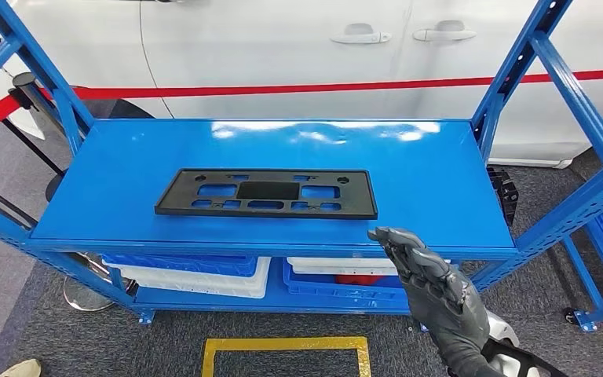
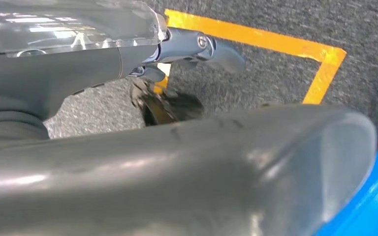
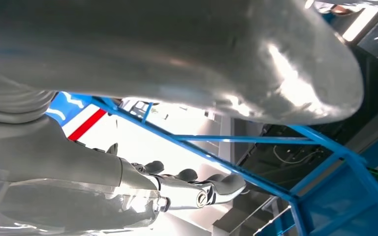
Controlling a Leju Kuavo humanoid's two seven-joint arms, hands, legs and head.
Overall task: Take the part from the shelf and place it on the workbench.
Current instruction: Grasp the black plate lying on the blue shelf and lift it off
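A flat black plastic part (image 1: 267, 193) with several cut-outs lies on the top board of the blue shelf (image 1: 126, 157), near its front edge. My right hand (image 1: 432, 294) is raised in front of the shelf's front edge, just right of and below the part's right end, fingers stretched out and holding nothing. The right wrist view has the thick thumb (image 3: 216, 54) and the fingers (image 3: 211, 189) apart, with shelf struts behind them. My left hand (image 2: 177, 162) hangs over the grey carpet, its fingers (image 2: 197, 46) extended and empty.
A white car (image 1: 298, 55) and a red barrier band (image 1: 283, 89) stand behind the shelf. Blue and white bins (image 1: 196, 271) sit on the lower level. A yellow taped square (image 1: 286, 353) marks the carpet in front. Blue uprights (image 1: 550, 71) flank the shelf.
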